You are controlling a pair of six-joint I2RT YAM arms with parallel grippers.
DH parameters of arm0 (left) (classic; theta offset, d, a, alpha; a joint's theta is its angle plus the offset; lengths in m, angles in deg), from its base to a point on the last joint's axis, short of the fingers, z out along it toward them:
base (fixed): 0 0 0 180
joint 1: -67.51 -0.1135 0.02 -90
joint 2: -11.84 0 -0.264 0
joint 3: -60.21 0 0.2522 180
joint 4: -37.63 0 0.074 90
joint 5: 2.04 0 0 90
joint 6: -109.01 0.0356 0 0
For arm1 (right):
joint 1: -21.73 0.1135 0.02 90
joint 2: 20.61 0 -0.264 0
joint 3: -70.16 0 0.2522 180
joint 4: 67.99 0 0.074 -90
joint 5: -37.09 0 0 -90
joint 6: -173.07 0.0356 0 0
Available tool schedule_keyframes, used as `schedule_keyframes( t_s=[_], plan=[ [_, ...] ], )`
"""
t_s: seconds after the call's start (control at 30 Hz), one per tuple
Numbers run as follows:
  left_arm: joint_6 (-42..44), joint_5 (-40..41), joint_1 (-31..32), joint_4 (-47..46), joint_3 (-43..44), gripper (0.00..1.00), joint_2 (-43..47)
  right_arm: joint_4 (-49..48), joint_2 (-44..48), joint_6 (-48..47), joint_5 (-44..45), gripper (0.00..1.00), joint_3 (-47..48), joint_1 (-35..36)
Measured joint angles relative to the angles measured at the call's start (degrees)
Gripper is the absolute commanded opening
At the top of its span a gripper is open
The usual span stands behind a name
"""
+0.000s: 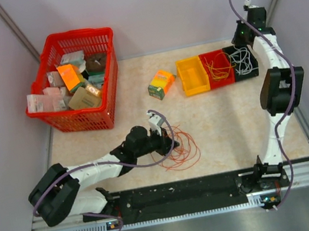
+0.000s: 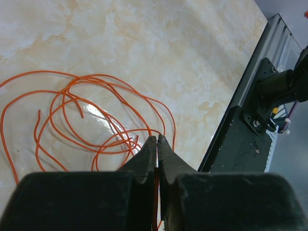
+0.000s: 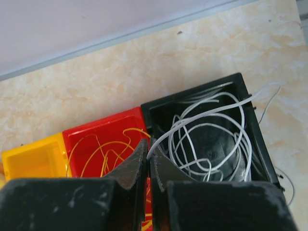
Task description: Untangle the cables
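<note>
Overhead view: pale marble-look desk [image 1: 227, 120]. L hand [image 1: 171, 142] lies low at front centre, tips at the edge of a loose orange cable [image 1: 186, 150] heap on the desk. R hand [image 1: 239, 39] is far back right over a row of bins: yellow bin [image 1: 192, 76], red bin [image 1: 220, 82] w/ yellow cables [image 1: 217, 68], black bin [image 1: 249, 75] w/ white cables [image 1: 243, 61]. A red basket [image 1: 75, 122] of packets sits back left, apart. L wrist view: L hand [image 2: 157, 143] fingers pressed together, an orange line showing in the slit btwn them, so it looks clamped on one strand of the orange cable [image 2: 115, 138]; the other loops fan out ahead, crossing many times, several free ends visible. Judged step: R hand laying the white cable into the black bin, while L hand stays still at the orange heap. To draw the orange strand out well later, pull slow & low, away from the loops, and stop if the whole heap drags along, as that suggests a snag. R wrist view: R hand [image 3: 147, 153] fingers shut tight above the wall btwn red bin and black bin; a white strand starts right at the tips, so it looks pinched. Hard to make out: which crossings are real knots vs. overlaps; each wrist view's lower part is blocked by the hand's own body; a few white strands spill over the black bin's rim toward the frame edge.
</note>
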Motion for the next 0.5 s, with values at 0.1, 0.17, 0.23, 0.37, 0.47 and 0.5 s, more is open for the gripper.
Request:
schedule_keyframes(
  t_s=[0.1,0.17,0.23,0.37,0.47,0.5],
  plan=[
    [0.0,-0.15,0.0,-0.13,-0.13,0.0,0.0,1.16,1.66,0.61,0.04,0.0,-1.29,0.0],
    [0.0,-0.2,0.0,-0.28,-0.17,0.0,0.0,1.9,3.39,0.83,0.13,0.0,-1.31,0.02],
    [0.0,-0.35,0.0,-0.37,-0.17,0.0,0.0,2.45,5.79,1.07,0.28,0.0,-1.31,0.11],
    [0.0,-0.57,0.0,-0.46,-0.44,0.0,0.0,2.43,10.78,1.31,1.01,0.0,-1.31,0.81],
    [-0.02,-0.57,0.0,-0.79,-1.01,0.0,0.02,2.34,13.55,1.33,1.55,0.0,-1.09,1.86],
    [0.0,-0.59,0.0,-0.79,-1.14,0.0,0.02,2.34,13.94,1.46,1.49,0.0,-0.92,2.27]
  ],
)
